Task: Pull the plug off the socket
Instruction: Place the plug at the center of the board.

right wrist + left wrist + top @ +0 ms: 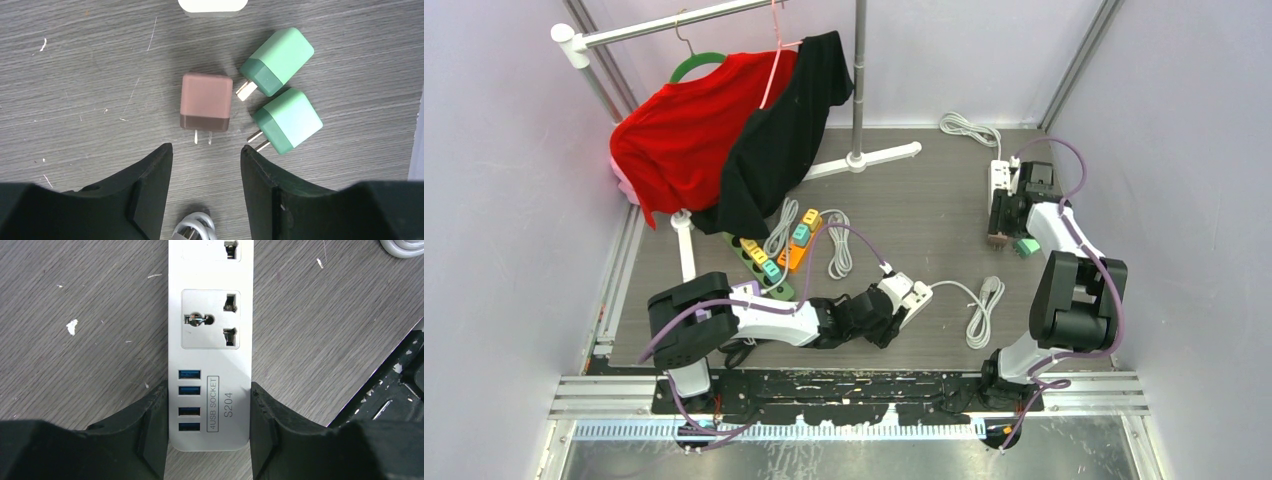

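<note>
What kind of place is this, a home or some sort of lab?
Likely a robot test cell, not a home: plain walls with metal framing enclose a table, staged with a clothes rack and a white power strip.

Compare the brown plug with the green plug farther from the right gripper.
Colour: the brown plug is dusty pink over dark brown; the far green plug is mint over darker green. Pose: the brown plug lies square, prongs toward the right gripper; the far green plug lies slanted, prongs toward the brown one. Both are two-tone cubes loose on the table.
</note>
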Motion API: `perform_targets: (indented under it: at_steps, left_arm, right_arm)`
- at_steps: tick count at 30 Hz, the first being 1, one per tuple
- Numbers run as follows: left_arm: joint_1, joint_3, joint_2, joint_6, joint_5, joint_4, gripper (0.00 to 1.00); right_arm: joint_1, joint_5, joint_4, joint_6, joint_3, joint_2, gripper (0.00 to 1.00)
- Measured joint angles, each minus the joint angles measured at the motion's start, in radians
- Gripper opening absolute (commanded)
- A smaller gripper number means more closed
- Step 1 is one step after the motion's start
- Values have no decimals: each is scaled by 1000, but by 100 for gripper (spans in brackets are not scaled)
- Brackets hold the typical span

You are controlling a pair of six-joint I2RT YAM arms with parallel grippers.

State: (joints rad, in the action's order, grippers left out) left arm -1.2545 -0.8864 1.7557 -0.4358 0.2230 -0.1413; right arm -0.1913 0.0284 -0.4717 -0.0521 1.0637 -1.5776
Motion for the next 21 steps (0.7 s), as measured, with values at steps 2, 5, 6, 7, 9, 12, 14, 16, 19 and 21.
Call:
perform_targets:
  at_steps: [2,5,6,7,9,12,14,16,19,21]
  left_arm:
    - [0,0,0,0,-1,0,0]
    - [0,0,0,0,-3,0,0]
    - [0,0,0,0,-5,0,0]
    - [0,0,0,0,-6,0,0]
    - [0,0,0,0,-8,0,0]
    - [0,0,0,0,-15,-3,0]
    - [0,1,0,0,-18,-5,0]
    - [0,3,0,3,-20,-9,0]
    - [1,10,-3,18,-26,-21,0]
    - [1,19,-6,32,-34,-33,0]
  right_arm:
    - [-7,-10,-1,-4,0,0,59]
    - [-19,-40,-8,-18,0,3,63]
    - [-24,-66,-17,-29,-1,12,64]
    - [-27,-97,-31,-42,-2,24,67]
    - [-32,-172,-60,-72,-2,58,69]
    - [-35,-319,-107,-122,-2,135,70]
    - [-35,-415,-132,-155,-2,179,71]
    - [-34,-507,-160,-190,-2,207,72]
    - [-34,-645,-201,-261,-3,228,74]
    - [-34,-740,-231,-333,-14,241,75]
